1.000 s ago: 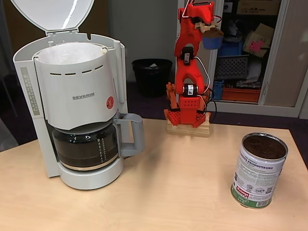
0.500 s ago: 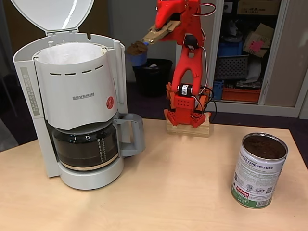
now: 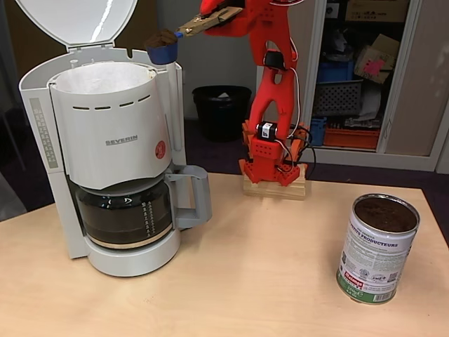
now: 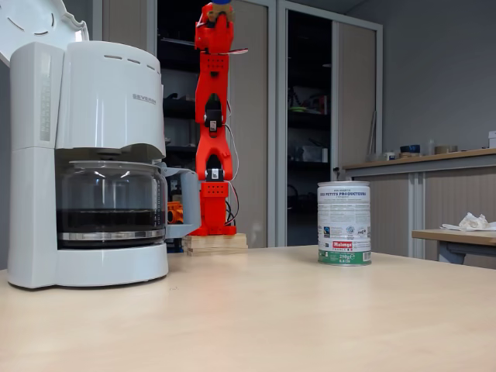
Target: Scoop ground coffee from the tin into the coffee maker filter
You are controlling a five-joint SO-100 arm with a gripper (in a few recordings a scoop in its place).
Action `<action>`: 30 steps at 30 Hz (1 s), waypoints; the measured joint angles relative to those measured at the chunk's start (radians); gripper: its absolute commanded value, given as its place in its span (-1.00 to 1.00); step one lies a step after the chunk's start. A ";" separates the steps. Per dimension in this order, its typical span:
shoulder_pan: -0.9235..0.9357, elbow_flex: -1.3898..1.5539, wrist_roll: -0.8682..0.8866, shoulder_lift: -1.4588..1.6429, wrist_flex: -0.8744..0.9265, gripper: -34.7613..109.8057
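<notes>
My red arm reaches left from its base, and its gripper (image 3: 226,14) is shut on the wooden handle of a blue scoop (image 3: 163,49). The scoop carries a heap of ground coffee (image 3: 161,37) and hangs just above the right rim of the coffee maker (image 3: 105,140). The lid stands open over the white coffee maker filter (image 3: 102,77). The tin (image 3: 377,247) stands at the table's right, open, with dark coffee (image 3: 384,214) inside. From the low side, a fixed view shows the arm (image 4: 213,116) upright behind the machine (image 4: 93,155) and the tin (image 4: 343,223).
A dark glass carafe (image 3: 126,214) sits under the filter basket. The arm stands on a wooden block (image 3: 275,188) at the table's back edge. A black waste bin (image 3: 222,109) and shelves with boxes (image 3: 351,84) lie behind the table.
The arm has swung left with the loaded scoop, from above its own base to the coffee maker's upper right rim. The tin and the machine have not moved.
</notes>
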 measured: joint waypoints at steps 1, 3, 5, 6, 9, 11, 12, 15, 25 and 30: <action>0.012 0.000 0.006 0.012 0.012 -0.52; 0.046 0.015 0.018 0.044 0.018 -0.52; 0.084 0.028 0.025 0.072 0.023 -0.52; 0.100 0.041 0.035 0.087 0.023 -0.52; 0.146 0.048 0.055 0.124 0.037 -0.52; 0.175 0.060 0.083 0.147 0.054 -0.52; 0.190 0.063 0.089 0.155 0.055 -0.52; 0.215 0.123 0.149 0.198 0.051 -0.52; 0.304 0.276 0.298 0.278 -0.021 -0.52; 0.336 0.295 0.367 0.282 -0.040 -0.52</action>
